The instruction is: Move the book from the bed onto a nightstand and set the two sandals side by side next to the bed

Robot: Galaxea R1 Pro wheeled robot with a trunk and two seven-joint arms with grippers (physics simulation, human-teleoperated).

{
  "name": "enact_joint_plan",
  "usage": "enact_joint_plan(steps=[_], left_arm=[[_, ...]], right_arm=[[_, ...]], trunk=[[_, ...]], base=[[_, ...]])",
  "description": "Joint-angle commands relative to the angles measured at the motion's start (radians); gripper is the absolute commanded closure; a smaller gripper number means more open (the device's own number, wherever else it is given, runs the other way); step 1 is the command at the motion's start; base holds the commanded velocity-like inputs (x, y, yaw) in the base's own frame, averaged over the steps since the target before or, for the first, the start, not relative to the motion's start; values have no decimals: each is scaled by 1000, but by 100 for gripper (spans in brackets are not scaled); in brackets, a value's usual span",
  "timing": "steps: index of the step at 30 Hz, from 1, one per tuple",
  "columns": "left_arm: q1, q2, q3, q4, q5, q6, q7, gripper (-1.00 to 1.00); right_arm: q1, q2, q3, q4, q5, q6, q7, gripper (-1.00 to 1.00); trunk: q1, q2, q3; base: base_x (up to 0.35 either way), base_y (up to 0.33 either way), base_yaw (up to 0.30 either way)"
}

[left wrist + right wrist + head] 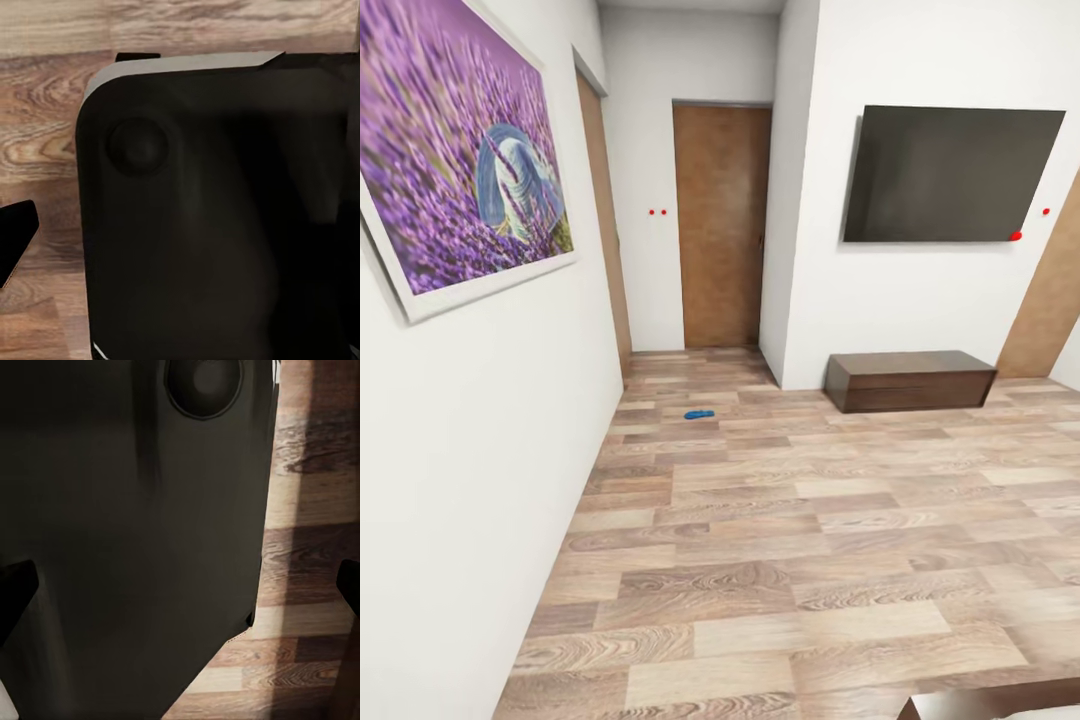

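sandal: one blue sandal (pixel 699 414) lies flat on the plank floor (pixel 790 560), just below centre at about 7 o'clock in the head view, near the left wall and short of the brown door (pixel 722 225). Nothing's touching it, so it looks untouched.
other task stuff: can't spot the second sandal or the book. A dark wood corner (pixel 980 702) pokes in at 5 o'clock, maybe the bed frame, can't tell.
room: big lavender painting (pixel 455 150) at 10 o'clock, wall TV (pixel 950 172) at 2 o'clock with a low dark cabinet (pixel 908 379) under it.
arms: both wrist cams look at the dark robot body (pixel 225 225) over the floor, so I'd guess they're tucked for driving.
grippers: left and right, honestly can't tell if spread or pressed together. Only dark bits show at the edges.
step: looks like rolling toward that sandal, early in the job.
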Motion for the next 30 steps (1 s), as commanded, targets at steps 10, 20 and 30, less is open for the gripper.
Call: enact_joint_plan(steps=[10,20,30], left_arm=[[-1,0,0,-30,1,-6,2,-100],[-1,0,0,-50,0,-6,2,-100],[-1,0,0,-295,-1,-3,4,-100]], right_arm=[[0,0,-1,-3,0,0,1,-100],[0,-1,-1,-7,1,-1,3,-100],[-1,-6,0,-214,1,-1,0,-100]], trunk=[[1,0,-1],[1,0,-1],[1,0,-1]], base=[[315,0,0],[292,0,0],[274,0,0]])
